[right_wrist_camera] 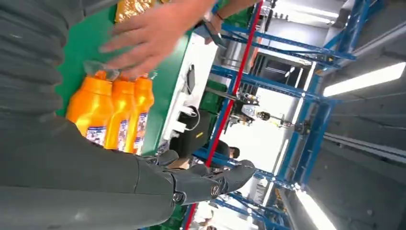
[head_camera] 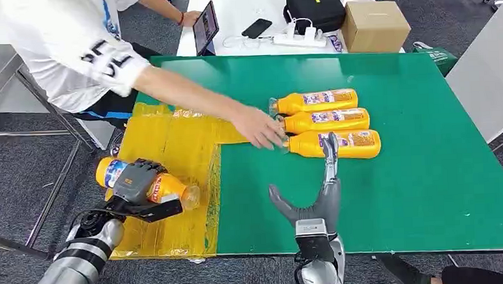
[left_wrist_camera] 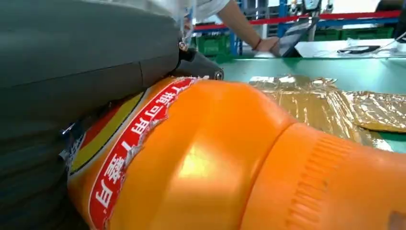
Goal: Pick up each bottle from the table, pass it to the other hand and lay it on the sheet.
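Head view shows the left hand (head_camera: 137, 179) wrapped around an orange bottle (head_camera: 167, 187), fingers curled over its label, the bottle lying on its side over the yellow sheet (head_camera: 166, 142) that covers the corner of the green table (head_camera: 430, 192). Left wrist view has that same bottle (left_wrist_camera: 215, 163) pressed right against the grey palm, red-and-yellow label facing the camera, crinkled sheet beyond it. On the table beside the sheet, the right hand (head_camera: 315, 200) stands empty, fingers spread and stretched straight, thumb out to the side; the tip of its longest finger overlaps the nearest of three more bottles (head_camera: 335, 145), though contact cannot be told. Those three lie side by side, touching, caps pointing toward the sheet. A person's hand (head_camera: 258, 127) reaches across from the sheet's side and rests at their caps.
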You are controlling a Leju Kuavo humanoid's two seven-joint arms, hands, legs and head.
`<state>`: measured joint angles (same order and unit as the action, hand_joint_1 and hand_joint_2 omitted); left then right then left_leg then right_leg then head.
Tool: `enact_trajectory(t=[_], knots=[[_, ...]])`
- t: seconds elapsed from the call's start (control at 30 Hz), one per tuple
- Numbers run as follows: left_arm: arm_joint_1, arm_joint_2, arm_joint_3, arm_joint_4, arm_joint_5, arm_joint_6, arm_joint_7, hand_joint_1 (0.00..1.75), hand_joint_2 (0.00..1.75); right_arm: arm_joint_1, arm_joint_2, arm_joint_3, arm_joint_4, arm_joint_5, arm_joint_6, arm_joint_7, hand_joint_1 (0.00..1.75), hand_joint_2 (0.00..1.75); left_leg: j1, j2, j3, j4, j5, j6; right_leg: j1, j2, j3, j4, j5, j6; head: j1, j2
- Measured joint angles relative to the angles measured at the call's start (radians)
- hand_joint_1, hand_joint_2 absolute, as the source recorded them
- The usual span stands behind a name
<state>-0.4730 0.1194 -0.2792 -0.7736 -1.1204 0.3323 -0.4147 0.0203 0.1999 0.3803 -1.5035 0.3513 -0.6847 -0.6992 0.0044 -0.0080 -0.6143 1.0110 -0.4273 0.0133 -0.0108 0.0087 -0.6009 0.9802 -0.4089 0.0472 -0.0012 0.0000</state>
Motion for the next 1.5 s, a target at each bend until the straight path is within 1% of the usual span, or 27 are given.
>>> enact_trajectory(t=[0.03,0.07,0.13,0.17,0.57,0.7,0.73,0.97,1.13,1.5], knots=[[0.004,0.000,0.000,-0.003,0.002,0.000,0.000,0.93,1.75,0.000,0.002,0.000,0.005,0.000,0.000,0.000,0.00,1.75,0.000,0.000,0.000,0.000,0.000,0.000,0.000,0.000,0.000,0.000,0.000,0.000,0.000,0.000],[0.007,0.000,0.000,-0.006,0.003,-0.001,0.000,0.02,1.75,0.000,0.002,0.000,0.009,0.000,0.000,0.000,0.00,1.75,0.000,0.000,0.000,0.000,0.000,0.000,0.000,0.000,0.000,0.000,0.000,0.000,0.000,0.000],[0.013,0.000,0.000,-0.012,0.010,-0.005,0.000,0.00,1.75,-0.002,0.003,0.000,0.017,0.000,0.000,0.000,0.00,1.75,0.000,-0.001,0.000,0.000,0.000,0.000,0.000,0.000,0.000,0.000,0.000,0.000,0.000,0.000],[0.016,0.000,0.000,-0.014,0.013,-0.009,0.001,0.00,0.00,-0.003,0.005,0.000,0.021,0.000,0.002,0.000,0.00,1.75,0.000,0.000,0.000,0.000,0.000,0.000,0.000,0.000,0.000,0.000,0.000,0.000,0.000,0.000],[0.063,-0.003,0.000,-0.055,0.008,-0.009,0.016,0.00,0.00,-0.004,0.018,0.002,0.060,0.000,0.030,0.000,0.00,1.75,0.000,-0.001,0.000,0.000,0.000,0.000,0.000,0.000,0.001,0.000,0.000,0.000,0.000,0.000],[0.069,-0.006,0.001,-0.055,0.043,-0.040,0.016,0.00,0.00,-0.004,0.019,0.003,0.067,0.007,0.024,0.000,0.00,1.75,0.000,-0.001,0.000,0.000,0.000,0.000,0.000,0.000,0.001,0.000,0.000,0.000,0.000,0.000],[0.071,-0.007,0.002,-0.055,0.051,-0.046,0.014,0.00,1.75,-0.005,0.019,0.003,0.069,0.007,0.024,0.000,0.00,1.75,0.000,-0.001,0.000,0.000,0.000,0.000,0.000,0.000,0.001,0.000,0.000,0.000,0.000,0.000],[0.107,-0.012,0.030,-0.101,0.188,-0.131,-0.040,0.00,1.75,-0.010,0.025,0.004,0.087,0.006,0.018,0.000,0.00,1.75,0.000,-0.001,0.001,0.000,0.000,0.000,0.000,0.000,0.002,0.000,0.000,0.000,0.000,0.000],[0.127,-0.026,0.060,-0.156,0.300,-0.222,-0.041,0.00,1.75,-0.012,0.027,0.004,0.098,0.005,0.017,0.000,0.00,1.75,0.000,-0.001,0.002,0.000,0.000,0.000,0.000,0.000,0.002,0.000,0.000,0.000,0.000,0.000],[0.143,-0.038,0.086,-0.189,0.316,-0.233,-0.042,0.00,1.75,-0.016,0.027,0.004,0.110,0.005,0.018,0.000,0.00,1.75,0.000,-0.001,0.001,0.000,0.000,0.000,0.000,0.000,0.002,0.000,0.000,0.000,0.000,0.000]])
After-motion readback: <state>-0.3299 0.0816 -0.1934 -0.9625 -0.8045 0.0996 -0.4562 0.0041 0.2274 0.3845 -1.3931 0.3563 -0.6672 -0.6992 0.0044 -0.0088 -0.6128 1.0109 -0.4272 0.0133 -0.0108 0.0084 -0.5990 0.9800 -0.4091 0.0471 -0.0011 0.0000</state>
